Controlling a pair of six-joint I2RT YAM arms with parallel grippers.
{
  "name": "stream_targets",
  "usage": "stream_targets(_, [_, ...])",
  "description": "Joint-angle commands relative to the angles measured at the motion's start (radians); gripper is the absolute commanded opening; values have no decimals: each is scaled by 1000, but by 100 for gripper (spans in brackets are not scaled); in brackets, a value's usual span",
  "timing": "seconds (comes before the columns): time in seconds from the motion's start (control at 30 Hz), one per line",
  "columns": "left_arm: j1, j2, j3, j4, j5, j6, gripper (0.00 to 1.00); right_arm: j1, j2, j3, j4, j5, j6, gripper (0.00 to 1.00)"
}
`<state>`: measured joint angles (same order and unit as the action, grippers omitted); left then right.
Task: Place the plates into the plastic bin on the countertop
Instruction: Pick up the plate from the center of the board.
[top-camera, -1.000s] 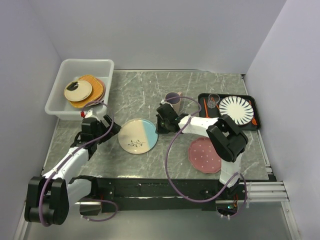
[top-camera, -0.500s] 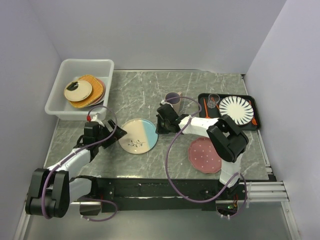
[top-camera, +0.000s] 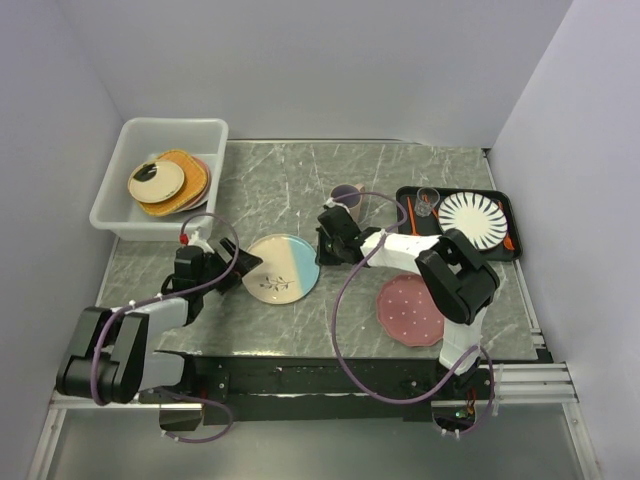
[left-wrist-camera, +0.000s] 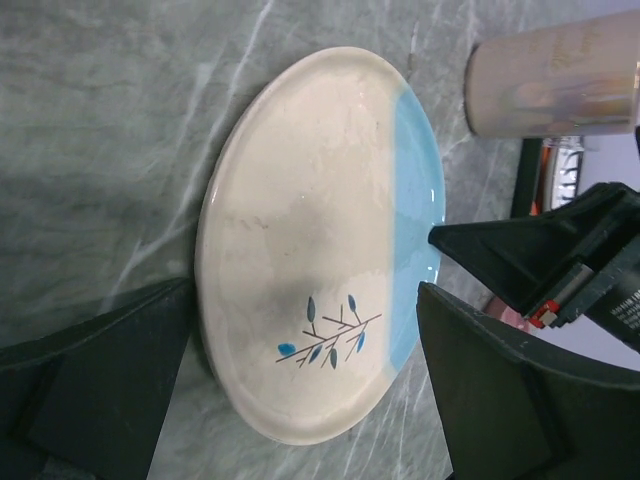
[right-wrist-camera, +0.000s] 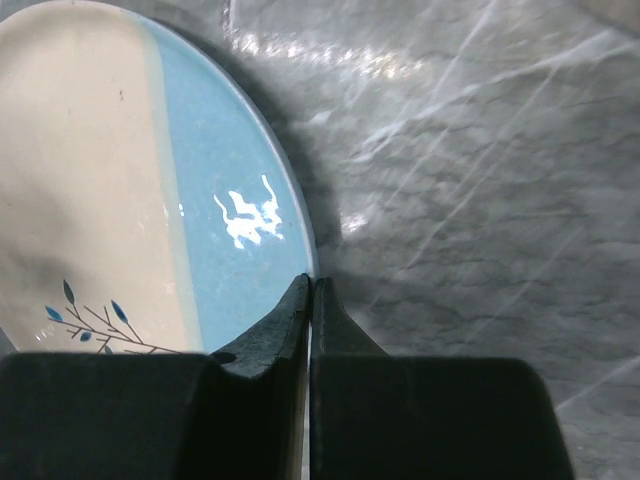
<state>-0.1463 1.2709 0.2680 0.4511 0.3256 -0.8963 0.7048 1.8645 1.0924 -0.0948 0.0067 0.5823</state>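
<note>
One cream-and-blue plate (top-camera: 280, 269) lies mid-frame; left gripper (top-camera: 238, 265) jaws gape empty, right gripper (right-wrist-camera: 310, 298) jaws closed at its rim.

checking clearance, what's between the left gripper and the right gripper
The round cream-and-light-blue plate, on the grey-green marble-look countertop; the top view shows it.

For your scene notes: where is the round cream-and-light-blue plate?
Top view: the plate sits on the grey-green countertop, left of centre, between the open left gripper and shut right gripper.

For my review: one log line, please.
left gripper: jaws open at cream-and-blue plate | right gripper: jaws shut at its rim | plastic bin: holds plates
</note>
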Motion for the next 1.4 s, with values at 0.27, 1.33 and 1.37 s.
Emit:
stream_targets(0.27, [-75,-76,-141,308,156,-116,98,-10,9,-12,-48,21,-45,0])
stream_targets(1.33, [-222,108,-148,773,99,-204,92,-5,-28,-31,-14,-50,-55,0])
stream_targets(1.37, [-228,123,-145,788,93,-202,92,-5,-28,-31,-13,-54,-56,0])
